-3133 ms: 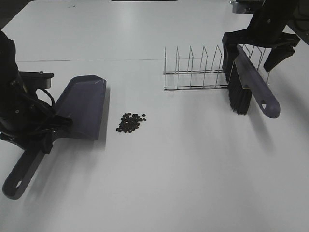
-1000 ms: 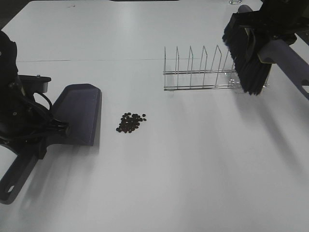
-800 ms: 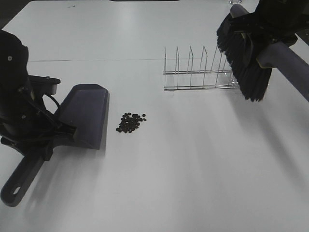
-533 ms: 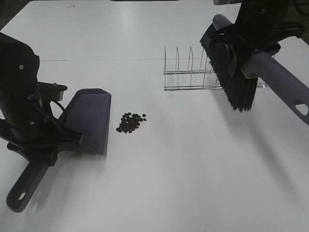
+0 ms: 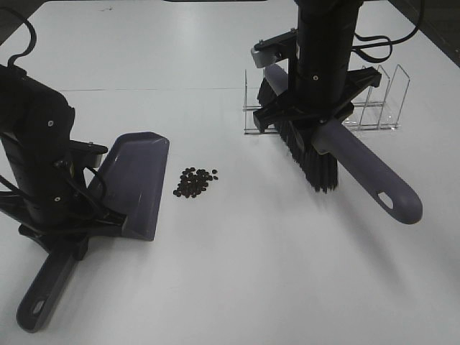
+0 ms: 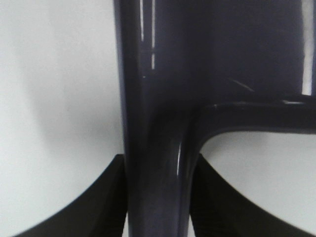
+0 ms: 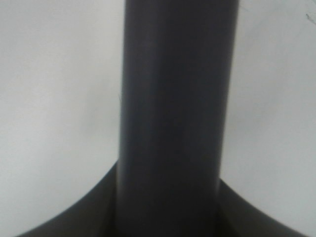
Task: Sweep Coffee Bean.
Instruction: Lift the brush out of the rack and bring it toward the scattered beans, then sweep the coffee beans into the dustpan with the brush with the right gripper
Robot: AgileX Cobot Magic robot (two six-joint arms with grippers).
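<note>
The coffee beans lie in a small dark cluster on the white table. My left gripper is shut on the handle of a purple dustpan, whose open edge faces the beans just to their left. The handle fills the left wrist view. My right gripper is shut on a purple brush with black bristles, held above the table to the right of the beans. Its handle fills the right wrist view.
A wire dish rack stands behind the right arm, partly hidden by it. The table's far corners show dark floor beyond the edges.
My right arm has carried the brush leftward and forward, away from the rack and toward the beans. My left arm has shifted the dustpan slightly nearer the beans. The beans have not moved.
</note>
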